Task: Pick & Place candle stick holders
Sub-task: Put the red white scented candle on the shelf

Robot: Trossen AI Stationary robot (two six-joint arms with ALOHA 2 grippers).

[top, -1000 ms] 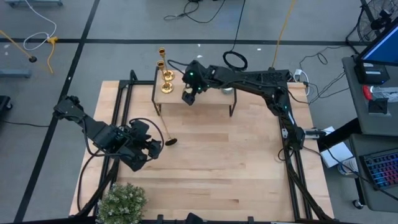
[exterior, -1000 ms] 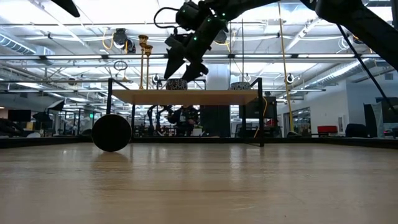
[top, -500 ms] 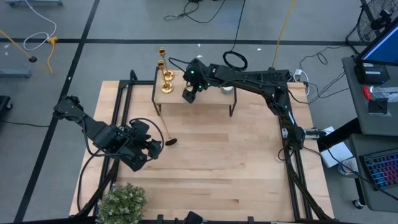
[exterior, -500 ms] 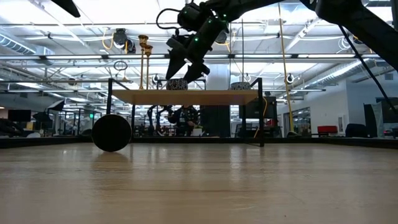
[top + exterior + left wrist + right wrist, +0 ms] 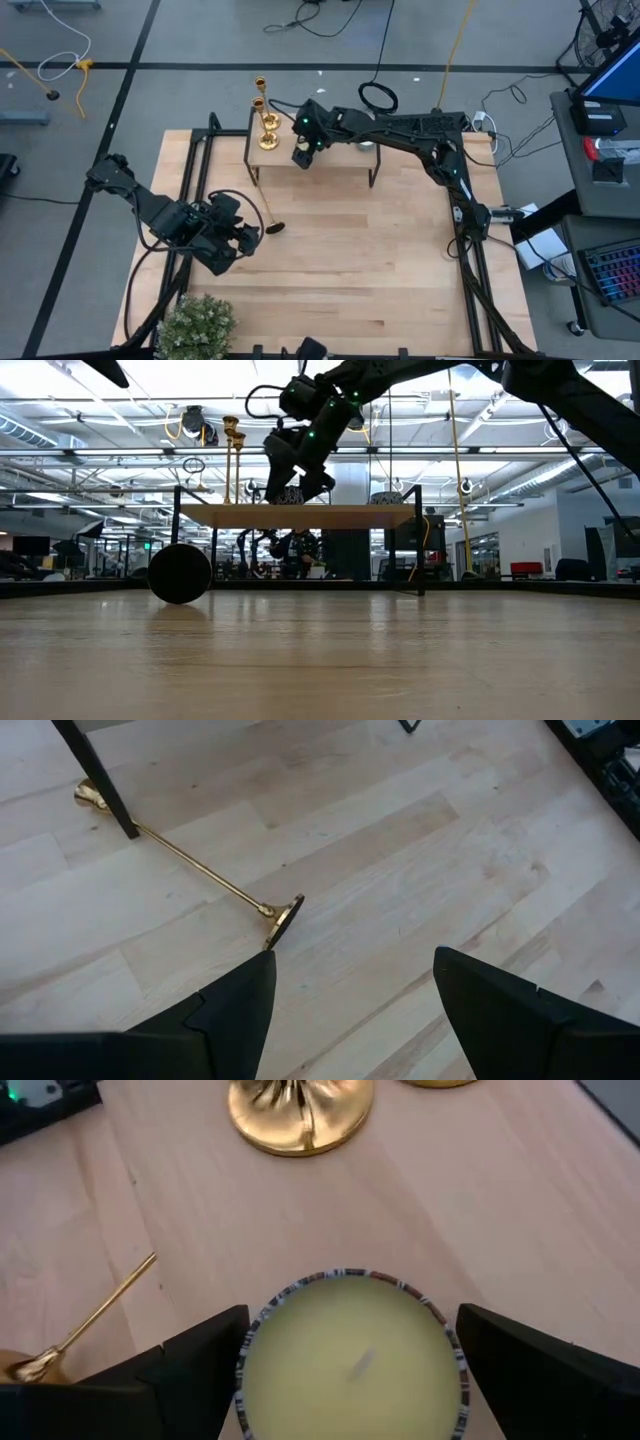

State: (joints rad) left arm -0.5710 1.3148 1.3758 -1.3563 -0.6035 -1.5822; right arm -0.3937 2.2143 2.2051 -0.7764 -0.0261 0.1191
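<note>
Step — right tool (image 5: 301,153) open over candle (image 5: 352,1355) on shelf (image 5: 340,160), beside two upright holders (image 5: 266,128) | left tool (image 5: 243,238) open, waiting near fallen holder (image 5: 190,863) on tabletop (image 5: 380,260) | Next — likely grasping the candle on the shelf.

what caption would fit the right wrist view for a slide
Open right gripper poised around a pale yellow candle on the raised shelf, beside a gold candle stick holder base.

Bright, even overhead light with soft shadows; white ceiling strip lights (image 5: 200,375) glare, silhouetting the dark right arm (image 5: 420,370).
</note>
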